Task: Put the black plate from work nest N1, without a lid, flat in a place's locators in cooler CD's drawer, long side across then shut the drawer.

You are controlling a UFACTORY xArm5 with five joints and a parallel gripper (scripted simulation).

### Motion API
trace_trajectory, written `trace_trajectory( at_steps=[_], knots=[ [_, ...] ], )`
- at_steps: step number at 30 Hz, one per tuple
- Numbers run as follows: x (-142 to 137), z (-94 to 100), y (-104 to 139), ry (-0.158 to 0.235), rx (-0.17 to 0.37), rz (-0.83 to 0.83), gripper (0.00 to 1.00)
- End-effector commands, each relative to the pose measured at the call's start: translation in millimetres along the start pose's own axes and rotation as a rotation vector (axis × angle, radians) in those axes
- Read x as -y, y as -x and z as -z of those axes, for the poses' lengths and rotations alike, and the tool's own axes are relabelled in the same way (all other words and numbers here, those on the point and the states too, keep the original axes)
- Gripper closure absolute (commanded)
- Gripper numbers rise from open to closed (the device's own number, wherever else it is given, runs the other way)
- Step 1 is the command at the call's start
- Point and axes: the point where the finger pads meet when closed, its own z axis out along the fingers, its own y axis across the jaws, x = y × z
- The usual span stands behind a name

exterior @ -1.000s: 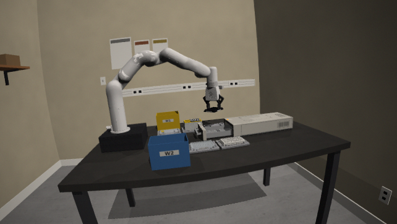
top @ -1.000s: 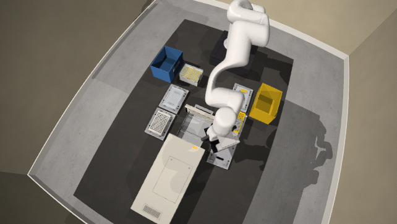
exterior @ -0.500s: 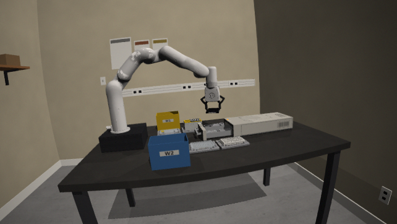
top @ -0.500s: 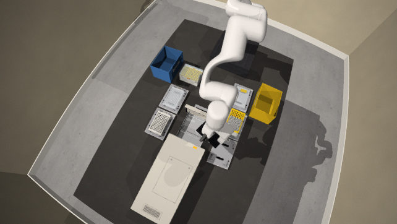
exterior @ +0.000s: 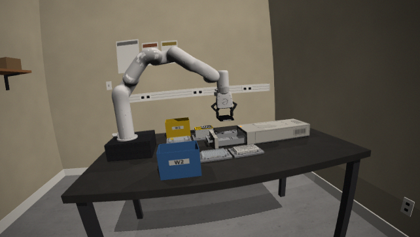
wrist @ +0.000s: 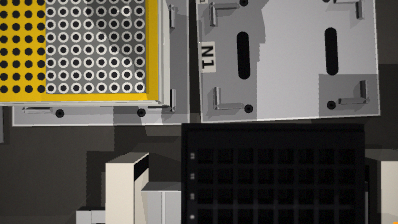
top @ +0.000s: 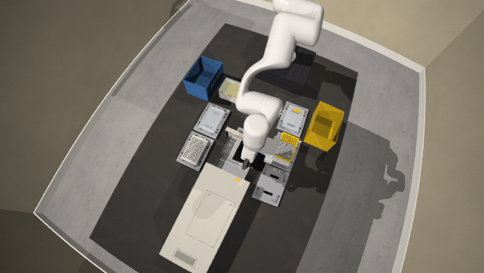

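Note:
My gripper (top: 248,161) is shut on the black plate (exterior: 224,118) and holds it in the air above the bench. In the wrist view the black plate (wrist: 274,172) fills the lower right, gridded with wells and without a lid. The work nest N1 (wrist: 287,57) lies empty just beyond it, its corner locators bare; it also shows in the overhead view (top: 269,185). The cooler CD (top: 205,219) is a long cream box with its drawer (top: 230,148) pulled open towards the arm. Its orange lamp (top: 238,181) is lit. The plate hangs over the drawer's right side.
A yellow-framed plate (wrist: 80,47) sits in the nest beside N1. Two more nests with pale plates (top: 194,148) (top: 212,121) lie left of the drawer. A blue bin W2 (exterior: 178,159), a yellow bin (top: 324,126) and the black arm base (exterior: 131,148) stand around.

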Motion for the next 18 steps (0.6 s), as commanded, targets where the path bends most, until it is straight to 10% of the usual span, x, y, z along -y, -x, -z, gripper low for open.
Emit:
trace_trajectory(
  at_steps=[1,18],
  knots=[
    [1.6,2.5,9.1,0.006,-0.003,0.001,1.00],
    [15.0,2.3,46.8,0.006,-0.003,0.001,1.00]
  ],
)
